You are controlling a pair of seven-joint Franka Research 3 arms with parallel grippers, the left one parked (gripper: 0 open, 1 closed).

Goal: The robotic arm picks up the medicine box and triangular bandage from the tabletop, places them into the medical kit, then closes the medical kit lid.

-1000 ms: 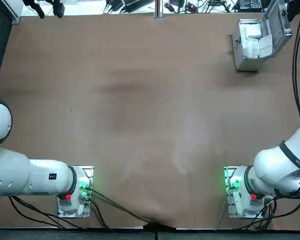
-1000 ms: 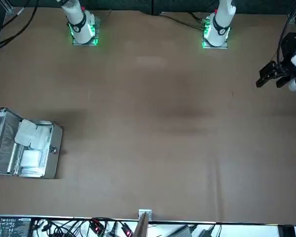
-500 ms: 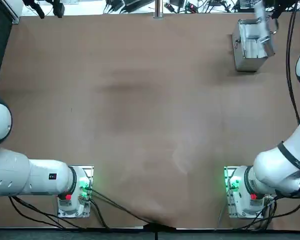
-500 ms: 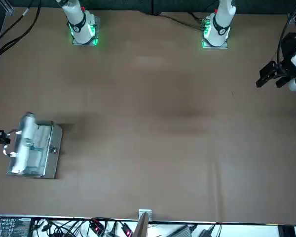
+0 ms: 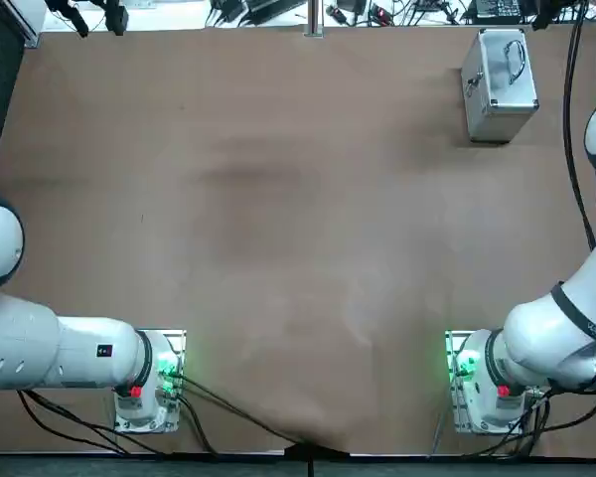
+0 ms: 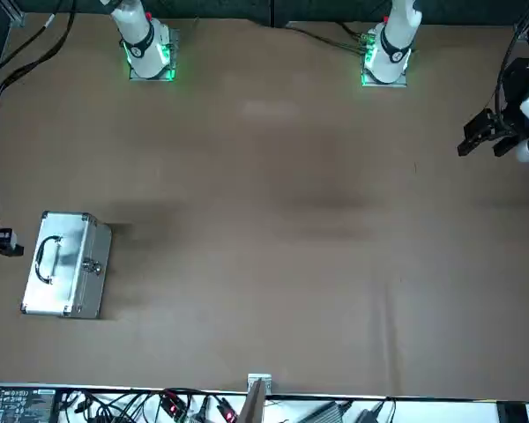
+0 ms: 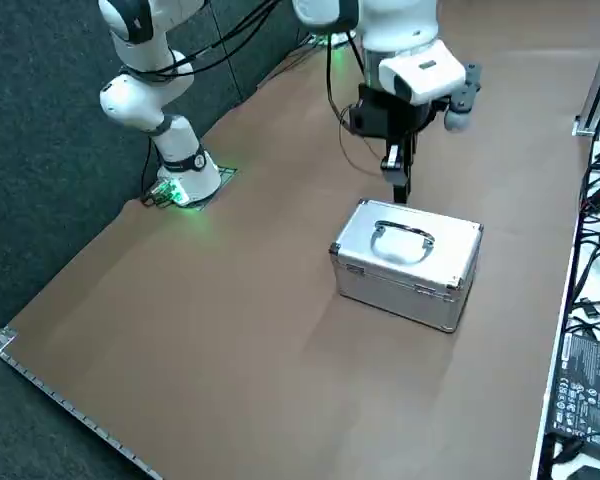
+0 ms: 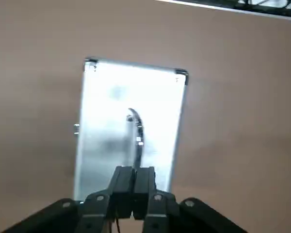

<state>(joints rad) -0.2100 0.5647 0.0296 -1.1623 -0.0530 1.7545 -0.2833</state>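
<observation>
Silver metal case (image 7: 395, 293), lid (image 7: 410, 238) down; likely rigid, slick-sided, best gripped by its curved handle (image 7: 405, 230); right gripper (image 8: 135, 170) above it, jaws together, holding nothing.

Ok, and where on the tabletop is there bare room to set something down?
The widest bare patch of table lies between the two arm bases and the far edge, left of the medical kit. It is crowded at the kit's right, where the right gripper hangs close by, and along the near edge, where cables run.
</observation>
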